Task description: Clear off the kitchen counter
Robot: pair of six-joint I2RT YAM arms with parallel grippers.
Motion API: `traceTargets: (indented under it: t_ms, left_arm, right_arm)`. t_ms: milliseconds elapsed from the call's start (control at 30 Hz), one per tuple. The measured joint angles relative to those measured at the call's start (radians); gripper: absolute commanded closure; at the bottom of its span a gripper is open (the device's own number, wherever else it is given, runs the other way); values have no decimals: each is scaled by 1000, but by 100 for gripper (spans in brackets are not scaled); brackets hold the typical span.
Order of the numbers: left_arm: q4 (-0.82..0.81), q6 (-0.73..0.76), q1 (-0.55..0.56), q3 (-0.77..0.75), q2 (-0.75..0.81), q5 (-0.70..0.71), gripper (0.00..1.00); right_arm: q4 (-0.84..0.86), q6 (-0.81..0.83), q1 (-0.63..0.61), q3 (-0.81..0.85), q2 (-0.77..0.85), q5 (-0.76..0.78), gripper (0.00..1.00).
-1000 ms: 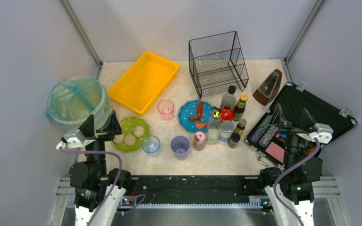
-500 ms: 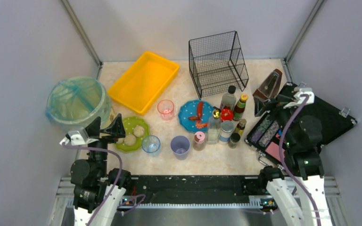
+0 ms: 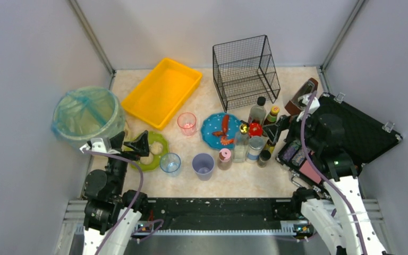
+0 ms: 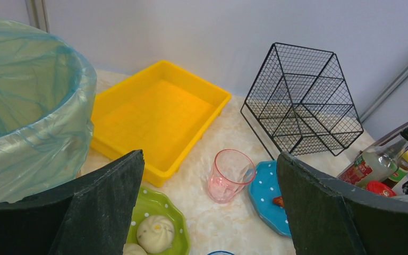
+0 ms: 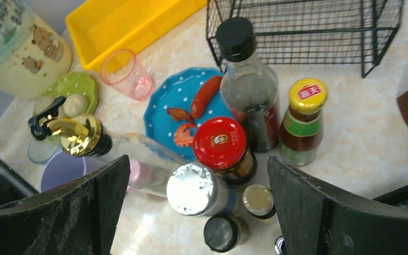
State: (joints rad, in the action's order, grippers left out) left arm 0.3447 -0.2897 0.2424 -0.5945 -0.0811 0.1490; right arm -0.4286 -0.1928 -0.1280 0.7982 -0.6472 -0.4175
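Kitchen counter (image 3: 244, 183), bin (image 5: 26, 56) lettered "CAP"

The counter (image 3: 244, 183) is beige-cream with faint marble mottling. The tray (image 3: 162, 91) is solid yellow. The wire basket (image 3: 245, 70) is a black grid. The bin liner (image 3: 85, 112) is translucent blue-green, and the bin wall (image 5: 25, 53) is cream with a cartoon capybara print.

The green plate (image 4: 164, 206) and the blue plate (image 3: 210, 133) both carry white dots.

The cups:
- pink cup (image 3: 187, 123), clear
- blue cup (image 3: 170, 162), clear
- lilac cup (image 3: 203, 166), opaque

The jar lid (image 5: 223, 141) is red. The tall bottle (image 5: 235, 37) has a black cap. The short bottle (image 5: 308, 95) has a yellow cap and a green label. The pump head (image 5: 77, 134) is gold. The case (image 3: 362, 130) is black.
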Motion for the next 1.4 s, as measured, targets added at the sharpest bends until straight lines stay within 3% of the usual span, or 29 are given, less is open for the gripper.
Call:
traceTargets:
  t_ms: [133, 367, 567, 800, 1100, 1400]
  left_arm:
    - [1, 0, 0, 0, -1, -5, 1]
    - [2, 1, 0, 0, -10, -12, 1]
    - [6, 1, 0, 0, -18, -14, 1]
    - [9, 2, 0, 0, -31, -15, 1]
    - [9, 4, 0, 0, -48, -21, 1]
    - [9, 4, 0, 0, -48, -21, 1]
  right_arm:
    - [-37, 24, -66, 0, -18, -15, 1]
    - [-76, 74, -285, -2, -52, 39, 1]
    - [-56, 74, -362, -42, -39, 135, 2]
    - [2, 39, -537, -68, -49, 325, 2]
    - [68, -76, -803, -79, -140, 716, 3]
    - [100, -232, -864, -83, -262, 938, 8]
